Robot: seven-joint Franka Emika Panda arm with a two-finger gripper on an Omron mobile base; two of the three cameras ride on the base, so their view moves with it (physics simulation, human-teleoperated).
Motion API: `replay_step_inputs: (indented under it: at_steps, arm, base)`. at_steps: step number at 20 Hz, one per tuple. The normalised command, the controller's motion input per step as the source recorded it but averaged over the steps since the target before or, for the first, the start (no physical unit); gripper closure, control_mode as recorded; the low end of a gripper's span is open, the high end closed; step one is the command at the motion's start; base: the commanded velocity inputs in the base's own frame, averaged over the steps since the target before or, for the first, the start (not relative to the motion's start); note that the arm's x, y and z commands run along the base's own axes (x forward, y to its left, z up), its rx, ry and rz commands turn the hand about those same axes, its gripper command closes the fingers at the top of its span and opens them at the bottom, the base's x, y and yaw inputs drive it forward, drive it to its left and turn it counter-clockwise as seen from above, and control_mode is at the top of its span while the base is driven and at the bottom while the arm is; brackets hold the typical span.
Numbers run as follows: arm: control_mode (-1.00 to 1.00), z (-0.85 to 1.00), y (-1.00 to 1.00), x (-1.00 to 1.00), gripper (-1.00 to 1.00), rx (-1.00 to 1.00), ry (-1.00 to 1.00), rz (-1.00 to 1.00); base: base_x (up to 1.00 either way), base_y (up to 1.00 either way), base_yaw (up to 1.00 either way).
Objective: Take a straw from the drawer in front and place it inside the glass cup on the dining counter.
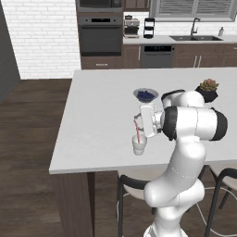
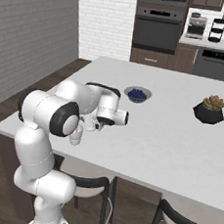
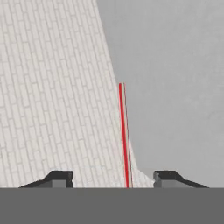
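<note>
Near the table's (image 1: 92, 139) front edge, the straw (image 1: 137, 131) stands in the cup (image 1: 139, 144), leaning slightly. The fingers (image 3: 113, 178) stand apart either side of it, not clamping. It looks light, thin, easily tipped; hold it mid-length.

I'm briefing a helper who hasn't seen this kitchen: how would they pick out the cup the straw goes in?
Find the big white dining counter in the middle of the room. At its near edge, right by the robot's gripper, stands the glass cup, small and whitish. Unlike the blue-filled bowl and the potted succulent farther back, it has a thin red straw standing in it.
</note>
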Motion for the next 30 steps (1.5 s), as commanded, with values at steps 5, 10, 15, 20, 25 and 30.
replay_step_inputs:
  at_steps: [5,10,15,20,25,30]
  arm:
    - [-1.00,0.00,-0.09,0.00,-1.00,-0.01,-0.03,0.00]
    - [-1.00,0.00,-0.12,0.00,-1.00,-0.10,-0.05,0.00]
    - [-1.00,0.03,-0.15,-0.01,-1.00,-0.17,-0.09,0.00]
    - [-1.00,0.32,-0.20,-0.22,-1.00,-0.23,-0.17,0.00]
    - [-1.00,0.85,-0.04,-0.42,-1.00,-0.28,-0.21,0.00]
    - [-1.00,1.00,0.00,-0.44,-1.00,-0.36,-0.16,-0.03]
  base:
    - [0.00,0.00,0.00]
    - [0.00,0.00,0.00]
    - [0.00,0.00,0.00]
    - [0.00,0.00,0.00]
    - [0.00,0.00,0.00]
    - [0.00,0.00,0.00]
